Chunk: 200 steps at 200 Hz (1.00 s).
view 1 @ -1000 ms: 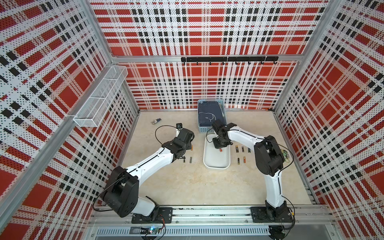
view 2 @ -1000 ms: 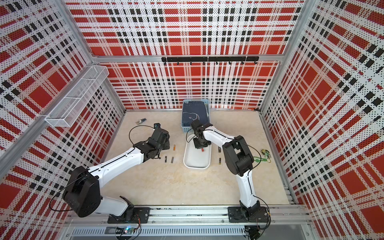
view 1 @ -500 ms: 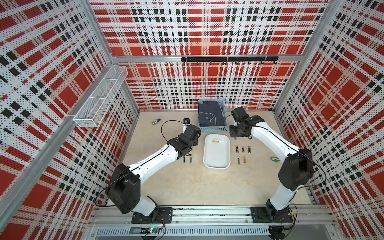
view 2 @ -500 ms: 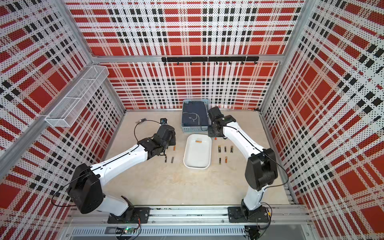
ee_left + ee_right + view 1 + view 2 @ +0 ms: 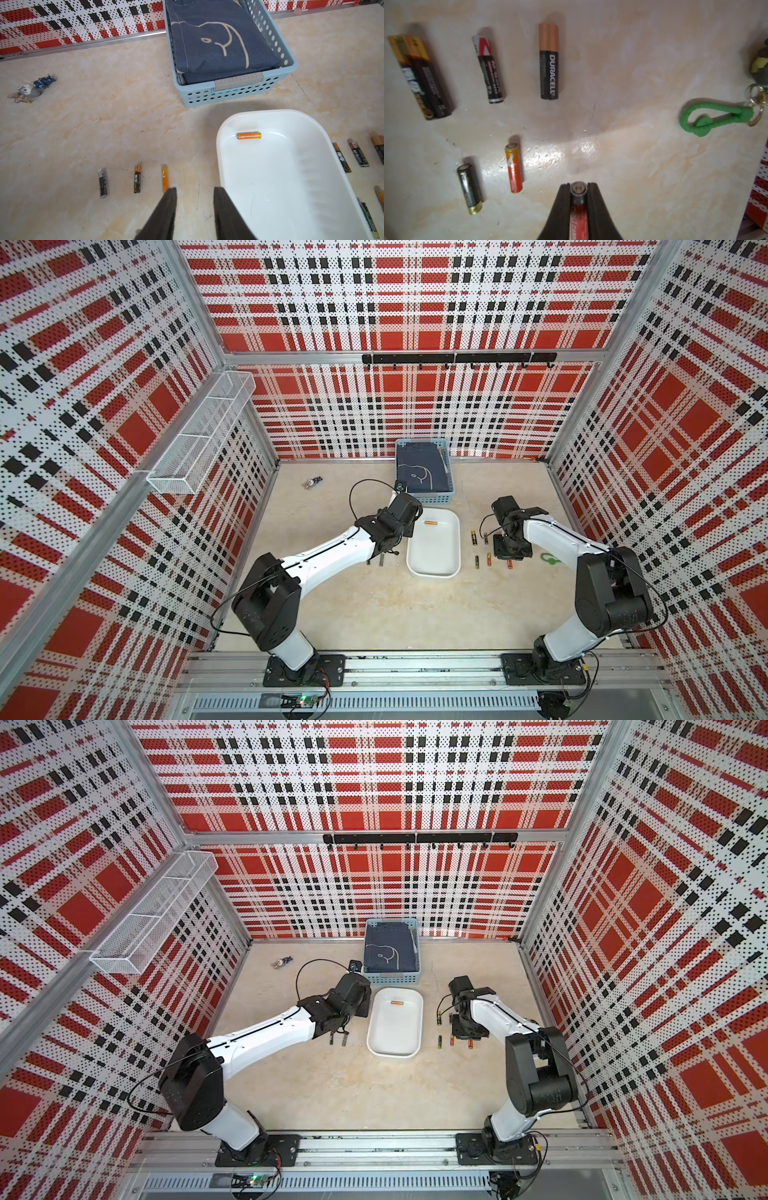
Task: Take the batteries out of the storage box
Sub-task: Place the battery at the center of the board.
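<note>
While one orange cylindrical battery [image 5: 249, 135] lay in the shallow white plastic box [image 5: 280, 197], other batteries [image 5: 549, 62] lay outside | right gripper [image 5: 578, 187] pinched red battery [image 5: 578, 220] | left gripper [image 5: 195, 191] spread, empty

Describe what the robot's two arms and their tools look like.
The left arm and right arm have white links, black joints and a thin black cable looping at the wrist. The left tool and right tool each have two dark tapering fingers.
</note>
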Available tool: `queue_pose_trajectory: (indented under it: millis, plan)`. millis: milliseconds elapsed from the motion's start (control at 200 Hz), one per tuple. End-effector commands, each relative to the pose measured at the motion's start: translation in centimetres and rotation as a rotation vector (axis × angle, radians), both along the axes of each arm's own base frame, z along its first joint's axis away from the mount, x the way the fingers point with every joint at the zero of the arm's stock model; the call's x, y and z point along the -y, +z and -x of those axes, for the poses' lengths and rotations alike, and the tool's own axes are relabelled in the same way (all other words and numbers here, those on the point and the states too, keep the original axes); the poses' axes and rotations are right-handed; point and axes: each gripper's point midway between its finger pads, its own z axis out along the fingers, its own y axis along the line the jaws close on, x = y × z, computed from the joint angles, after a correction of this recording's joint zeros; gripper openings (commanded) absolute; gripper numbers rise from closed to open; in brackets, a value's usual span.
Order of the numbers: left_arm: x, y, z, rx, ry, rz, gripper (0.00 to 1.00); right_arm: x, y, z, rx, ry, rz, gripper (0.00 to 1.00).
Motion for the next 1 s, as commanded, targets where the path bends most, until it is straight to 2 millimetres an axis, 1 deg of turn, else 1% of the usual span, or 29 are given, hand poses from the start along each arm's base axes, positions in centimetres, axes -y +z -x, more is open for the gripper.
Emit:
queue_pose_trajectory:
  millis: [0,100,251,446,491,526,581,611,686,706,792,912,937,957,997]
  plan:
    - [0.9,0.5,-0.2,0.013,-0.026,-0.006,0.36,-0.6,-1.6,-1.0,0.016,0.019,-0.018,0.00]
    - [1.2,0.2,0.1,0.006,-0.051,-0.017,0.37,-0.9,-3.0,-1.1,-0.004,0.031,-0.026,0.00]
    - [2.6,-0.1,0.7,0.015,-0.135,-0.084,0.39,-1.0,-3.9,-1.3,-0.008,0.032,-0.023,0.01]
    - [5.3,-0.7,1.1,0.020,-0.248,-0.170,0.51,-0.8,-4.2,-1.1,-0.004,0.027,-0.013,0.12]
    - [6.2,-0.8,1.0,0.023,-0.285,-0.189,0.51,-0.8,-4.1,-1.0,-0.001,0.023,-0.014,0.16]
    - [7.0,-1.0,1.0,0.025,-0.317,-0.214,0.52,-0.8,-3.9,-1.0,0.005,0.019,-0.014,0.21]
    - [8.3,-1.6,0.9,0.010,-0.382,-0.241,0.50,-0.8,-3.1,-1.3,0.029,0.017,-0.020,0.25]
    - [9.1,-2.2,1.0,-0.013,-0.434,-0.253,0.47,-1.0,-2.7,-1.5,0.041,0.023,-0.027,0.27]
    - [10.8,-3.9,1.1,-0.063,-0.541,-0.308,0.44,-1.4,-1.0,-2.3,0.086,0.052,-0.042,0.34]
    - [11.2,-4.2,1.0,-0.075,-0.560,-0.324,0.44,-2.0,-0.6,-2.4,0.094,0.069,-0.070,0.35]
    - [12.7,-5.5,0.7,-0.109,-0.650,-0.378,0.44,-3.0,1.6,-3.2,0.170,0.124,-0.099,0.43]
    - [13.7,-6.2,-0.7,-0.104,-0.699,-0.437,0.44,-3.7,4.9,-3.8,0.299,0.149,-0.152,0.50]
    - [14.0,-6.4,-0.8,-0.103,-0.715,-0.445,0.45,-3.7,5.7,-3.9,0.331,0.148,-0.157,0.51]
    - [14.1,-6.6,-1.0,-0.103,-0.723,-0.452,0.48,-3.7,6.2,-3.9,0.355,0.149,-0.161,0.52]
    - [14.1,-7.1,-1.3,-0.102,-0.734,-0.476,0.50,-3.7,7.3,-3.8,0.405,0.150,-0.172,0.53]
